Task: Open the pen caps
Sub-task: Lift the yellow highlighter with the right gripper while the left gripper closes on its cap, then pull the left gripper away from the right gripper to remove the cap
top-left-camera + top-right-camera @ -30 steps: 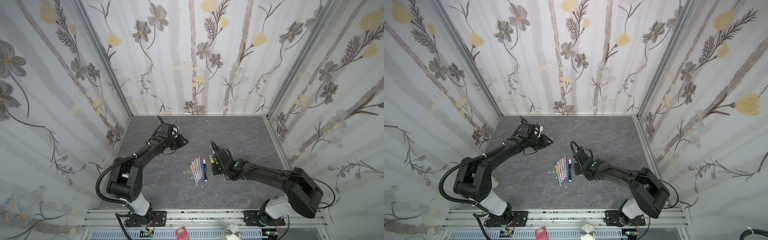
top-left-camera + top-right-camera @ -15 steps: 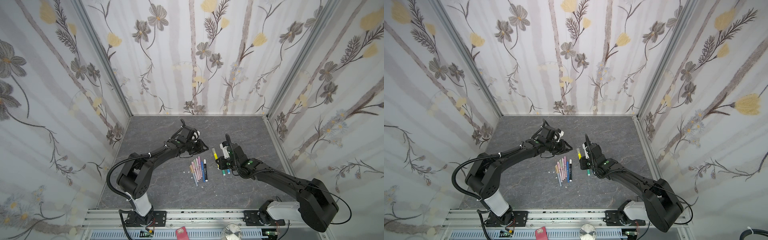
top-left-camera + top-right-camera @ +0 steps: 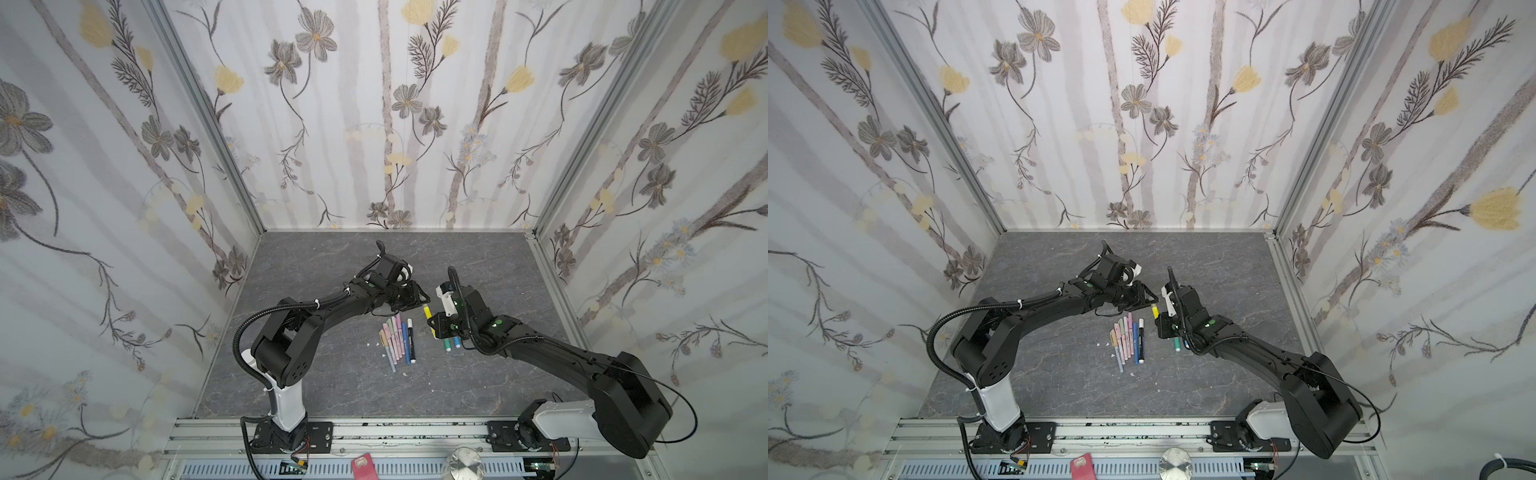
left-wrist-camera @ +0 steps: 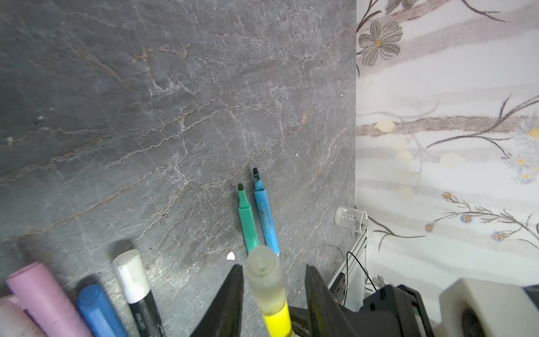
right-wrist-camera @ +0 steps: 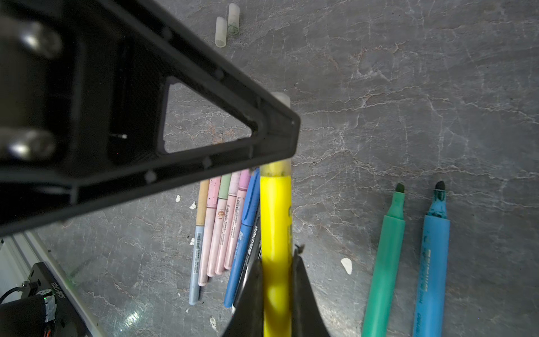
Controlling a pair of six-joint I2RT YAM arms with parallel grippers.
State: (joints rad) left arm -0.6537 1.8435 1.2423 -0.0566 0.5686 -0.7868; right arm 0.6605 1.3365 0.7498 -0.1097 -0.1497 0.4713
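The frosted cap (image 4: 264,272) sits on the yellow pen (image 5: 275,221), which is held up between my two claws. My right claw (image 5: 275,280) is clamped on the barrel. My left claw (image 4: 274,270) straddles the cap, jaws apart with a gap on each side. I should close squarely on the cap alone, then pull straight along the pen, no bending. Beside the yellow pen lie the uncapped green pen (image 4: 247,221) and blue pen (image 4: 265,218); on its other side is the capped row (image 5: 224,227).

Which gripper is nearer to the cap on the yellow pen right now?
Left. The left gripper has its jaws open on either side of the cap; the right gripper is shut on the yellow pen farther down its barrel.
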